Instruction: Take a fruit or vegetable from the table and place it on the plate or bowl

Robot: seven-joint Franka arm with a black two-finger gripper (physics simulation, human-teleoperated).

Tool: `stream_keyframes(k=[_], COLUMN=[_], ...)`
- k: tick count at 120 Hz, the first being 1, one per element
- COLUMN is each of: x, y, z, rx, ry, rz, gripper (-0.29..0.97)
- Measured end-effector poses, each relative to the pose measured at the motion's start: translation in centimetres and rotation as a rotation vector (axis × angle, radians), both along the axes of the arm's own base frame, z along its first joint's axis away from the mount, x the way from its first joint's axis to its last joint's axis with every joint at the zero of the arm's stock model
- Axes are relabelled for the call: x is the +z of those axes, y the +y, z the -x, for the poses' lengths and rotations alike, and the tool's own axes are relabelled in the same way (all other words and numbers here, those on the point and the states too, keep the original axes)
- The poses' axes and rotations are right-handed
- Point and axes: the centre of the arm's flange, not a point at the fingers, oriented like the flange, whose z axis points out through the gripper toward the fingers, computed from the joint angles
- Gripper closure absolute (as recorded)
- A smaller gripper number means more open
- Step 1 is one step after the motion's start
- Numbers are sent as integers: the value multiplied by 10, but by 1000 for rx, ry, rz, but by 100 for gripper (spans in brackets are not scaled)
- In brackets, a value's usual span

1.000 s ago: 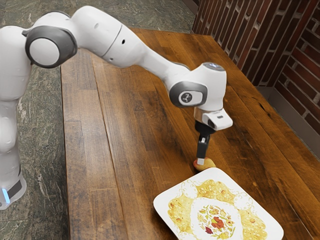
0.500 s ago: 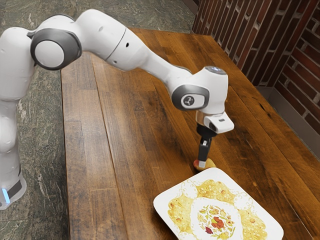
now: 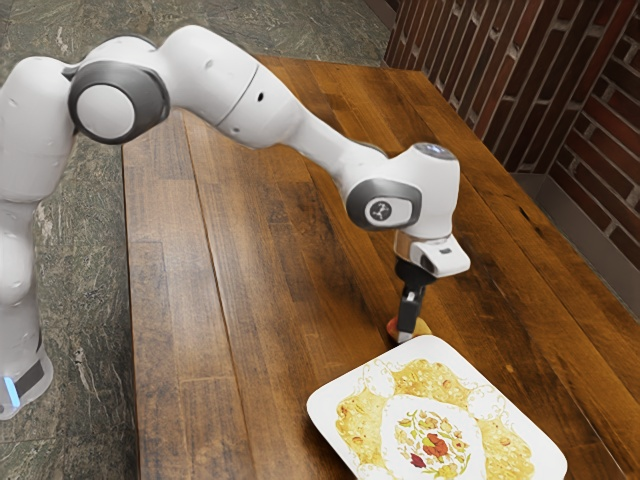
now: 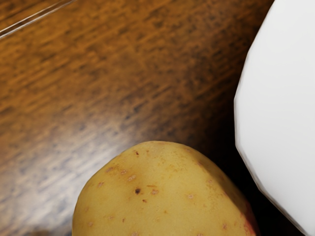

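Lowered since a second ago, my gripper [image 3: 404, 328] sits at the potato [image 3: 420, 326] lying just beside the plate [image 3: 328, 404]; open or clamped, I cannot tell; centre squarely over it before lifting.

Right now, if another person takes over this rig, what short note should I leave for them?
Tool: low at the potato; I cannot tell whether it is open or shut.
Things: the potato seems to rest on the table, right beside the far edge of the patterned plate. Nothing lies on the plate.
Done: the tool is at the potato.
Left: confirm the grip, lift the potato, carry it over the plate, set it down and release.
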Motion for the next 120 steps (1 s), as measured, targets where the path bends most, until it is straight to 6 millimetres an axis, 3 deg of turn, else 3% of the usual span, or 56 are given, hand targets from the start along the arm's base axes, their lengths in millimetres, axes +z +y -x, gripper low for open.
stream_keyframes(k=[24,54,72,94,120], x=[-3,-10,-11,-4,-1], y=[-1,-1,-1,-3,-3], z=[0,-1,-2,-4,-5], rx=[-6,-1,1,-1,3], ry=[4,14,14,0,-5], rz=[-1,4,4,4,2], gripper=[1,16,13,32,34])
